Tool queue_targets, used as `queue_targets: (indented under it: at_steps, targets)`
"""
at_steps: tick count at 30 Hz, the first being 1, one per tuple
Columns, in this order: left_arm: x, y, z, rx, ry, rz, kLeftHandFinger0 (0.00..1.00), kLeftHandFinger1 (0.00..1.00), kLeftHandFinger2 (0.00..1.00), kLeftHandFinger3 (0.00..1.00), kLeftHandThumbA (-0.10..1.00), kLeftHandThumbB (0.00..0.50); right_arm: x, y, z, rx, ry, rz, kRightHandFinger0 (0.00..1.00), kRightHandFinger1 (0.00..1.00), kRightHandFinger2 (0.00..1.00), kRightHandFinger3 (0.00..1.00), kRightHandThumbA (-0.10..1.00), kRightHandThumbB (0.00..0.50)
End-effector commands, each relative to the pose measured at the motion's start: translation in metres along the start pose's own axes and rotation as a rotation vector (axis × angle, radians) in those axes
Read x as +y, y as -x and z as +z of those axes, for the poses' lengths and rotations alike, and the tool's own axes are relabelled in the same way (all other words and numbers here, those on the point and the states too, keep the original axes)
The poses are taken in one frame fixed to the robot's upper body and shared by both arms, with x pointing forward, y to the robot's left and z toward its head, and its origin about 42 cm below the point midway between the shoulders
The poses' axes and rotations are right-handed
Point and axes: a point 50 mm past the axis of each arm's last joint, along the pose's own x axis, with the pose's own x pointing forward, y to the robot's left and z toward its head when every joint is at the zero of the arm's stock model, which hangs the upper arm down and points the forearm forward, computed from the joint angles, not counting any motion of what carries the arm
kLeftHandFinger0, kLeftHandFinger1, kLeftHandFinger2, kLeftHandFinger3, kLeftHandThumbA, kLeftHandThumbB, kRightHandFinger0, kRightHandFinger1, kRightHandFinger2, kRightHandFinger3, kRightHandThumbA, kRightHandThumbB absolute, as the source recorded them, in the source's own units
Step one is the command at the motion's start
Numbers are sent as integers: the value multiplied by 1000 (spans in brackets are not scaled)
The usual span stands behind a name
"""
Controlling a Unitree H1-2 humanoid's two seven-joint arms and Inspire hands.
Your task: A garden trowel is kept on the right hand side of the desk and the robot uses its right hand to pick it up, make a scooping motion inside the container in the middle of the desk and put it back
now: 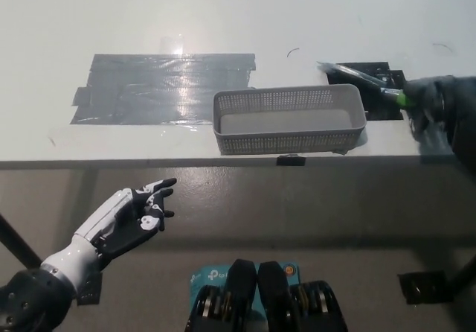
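Note:
The garden trowel [355, 76] has a silver blade and a green handle; it is lifted at the right, its blade pointing left behind the far right corner of the grey mesh container [290, 119]. My black right hand [435, 101] is shut on the trowel's handle at the right edge of the picture, blurred by motion. The container stands empty near the middle of the white desk [223, 19], close to its front edge. My white left hand [134, 216] rests open below the desk's front edge at the lower left.
A wide patch of grey tape [160, 88] lies on the desk left of the container. A black mat [383, 97] sits under the trowel at the right. A small black tab [290, 160] marks the desk edge below the container.

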Motion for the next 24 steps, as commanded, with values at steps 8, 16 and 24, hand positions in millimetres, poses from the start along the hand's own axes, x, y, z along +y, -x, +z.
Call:
queue_targets:
  at_steps: [8,16,24]
  targets:
    - [6,2,29,-98,-139,-62,1000,1000,1000,1000,922,215,110,-11,-47,165,60,22,0,106,227,1000,-82,49]
    - [5,4,30,-101,-169,-79,1000,1000,1000,1000,983,186,137,-9,-54,153,-12,-80,0,213,355,940,306,0]
    - [4,9,26,-88,-190,-99,1000,1000,1000,1000,944,135,178,-7,-54,115,-245,-239,0,170,341,700,384,0]
